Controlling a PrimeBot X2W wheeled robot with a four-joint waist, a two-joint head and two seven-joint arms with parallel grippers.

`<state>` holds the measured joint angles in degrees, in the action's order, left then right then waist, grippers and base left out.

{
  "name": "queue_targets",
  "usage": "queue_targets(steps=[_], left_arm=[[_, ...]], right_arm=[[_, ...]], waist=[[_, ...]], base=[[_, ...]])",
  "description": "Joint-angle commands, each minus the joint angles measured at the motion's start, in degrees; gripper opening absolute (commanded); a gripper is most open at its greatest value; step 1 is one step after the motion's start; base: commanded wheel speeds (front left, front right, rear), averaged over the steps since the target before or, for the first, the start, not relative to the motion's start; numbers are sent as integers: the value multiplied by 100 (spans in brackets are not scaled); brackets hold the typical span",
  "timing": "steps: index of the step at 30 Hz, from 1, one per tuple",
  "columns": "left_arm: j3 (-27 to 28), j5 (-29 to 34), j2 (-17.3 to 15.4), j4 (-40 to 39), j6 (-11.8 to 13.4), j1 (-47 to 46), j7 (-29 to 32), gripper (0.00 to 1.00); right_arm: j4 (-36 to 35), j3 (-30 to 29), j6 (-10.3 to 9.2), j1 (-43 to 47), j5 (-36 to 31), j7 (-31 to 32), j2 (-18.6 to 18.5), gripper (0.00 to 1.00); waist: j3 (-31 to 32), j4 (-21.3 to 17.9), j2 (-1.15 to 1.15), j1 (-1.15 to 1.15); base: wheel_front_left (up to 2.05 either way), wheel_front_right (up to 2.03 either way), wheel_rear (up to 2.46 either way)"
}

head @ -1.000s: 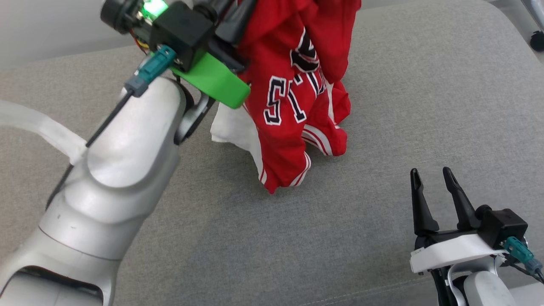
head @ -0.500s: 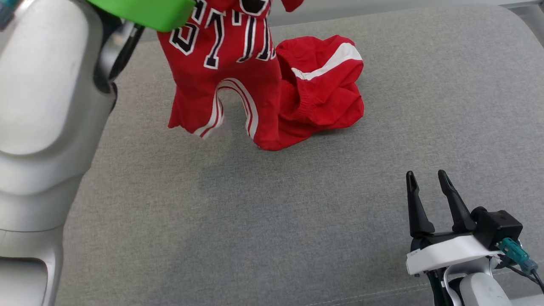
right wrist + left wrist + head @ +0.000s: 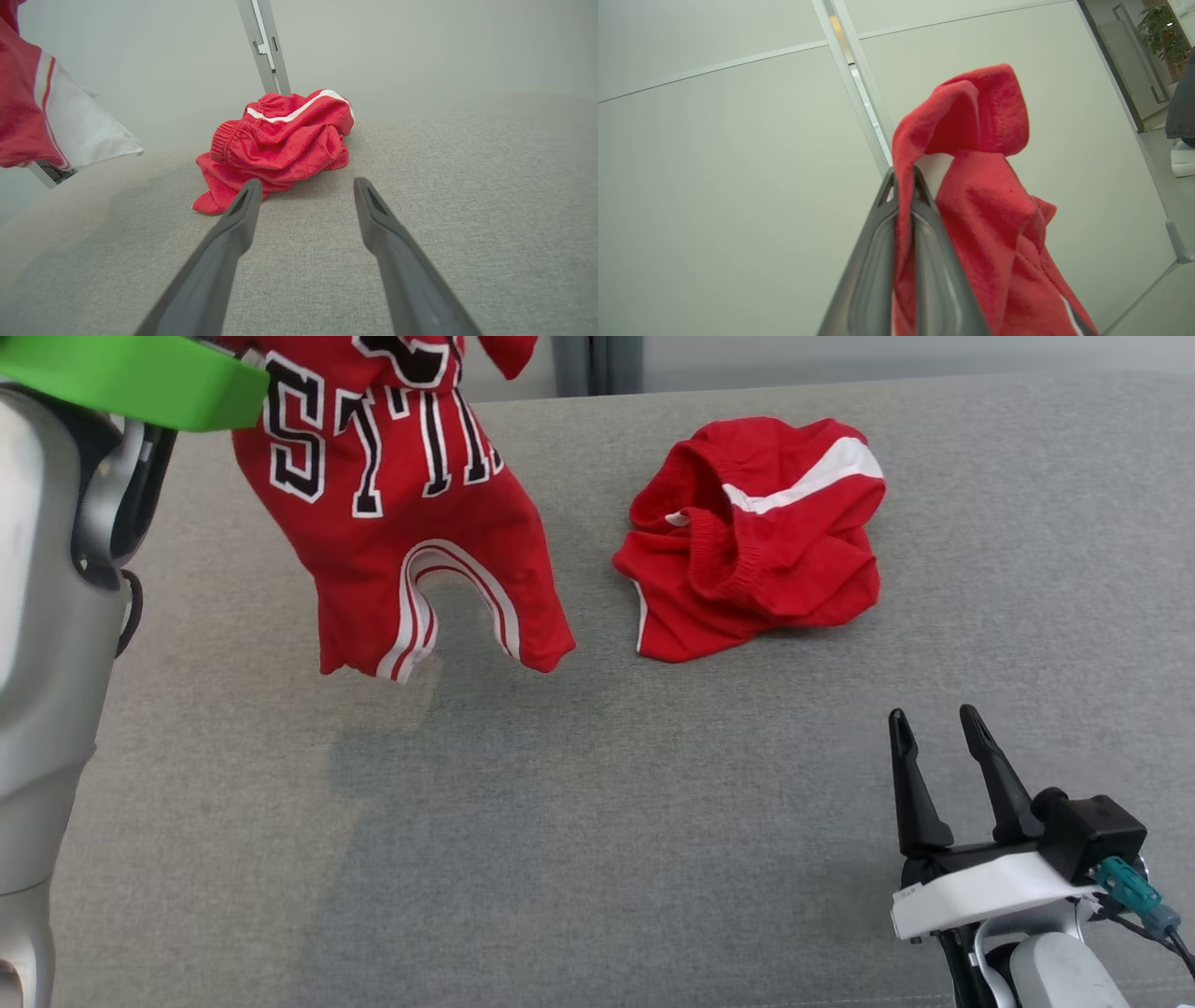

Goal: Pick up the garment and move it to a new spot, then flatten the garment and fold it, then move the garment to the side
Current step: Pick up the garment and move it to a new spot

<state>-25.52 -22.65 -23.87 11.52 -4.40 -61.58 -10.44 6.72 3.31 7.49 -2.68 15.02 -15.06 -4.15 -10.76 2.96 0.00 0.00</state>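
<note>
Left gripper (image 3: 903,176): clenched on a fold of the red jersey (image 3: 401,523). The cloth is pinched flat between the two fingers, and a loose lobe flops over just past the tips.
Right gripper (image 3: 932,717): fingers spread with nothing between them, sitting low over the grey cushion (image 3: 597,840).
Jersey position: it hangs straight down from the left jaws with the lettered front facing the head camera and the striped hem lowest. It looks clear of the cushion and is well off to the left of the right jaws.
Other cloth: crumpled red shorts (image 3: 756,560) lie on the cushion straight ahead of the right jaws, apart from the jersey.
Step, as I judge it: you are carrying the jersey to its new spot, and flattening is not yet begun.
How it will handle: it is light, limp and soft. Expect it to swing, twist under the single pinch and bunch up when it lands. Nothing in it can break.
Where to take hold: go for a trimmed edge, where the doubled cloth gives a thicker bite. The hem corner nearest the right jaws looks best for spreading it.
Watch for: the hem trailing onto the shorts and dragging them along.
</note>
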Motion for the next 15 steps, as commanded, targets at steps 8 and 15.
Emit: queue_targets(steps=[8, 15], left_arm=[[241, -197, -291, 136, 144, 471, -136, 0], [526, -327, -612, 387, 184, 634, -237, 0]], right_arm=[[-106, 116, 1, -93, -59, -17, -195, 100], [-176, 227, 1, -191, -98, -13, -321, 100]], waist=[[-188, 1110, 0, 0], [-317, 1722, 0, 0]], base=[[0, 0, 0], [0, 0, 0]])
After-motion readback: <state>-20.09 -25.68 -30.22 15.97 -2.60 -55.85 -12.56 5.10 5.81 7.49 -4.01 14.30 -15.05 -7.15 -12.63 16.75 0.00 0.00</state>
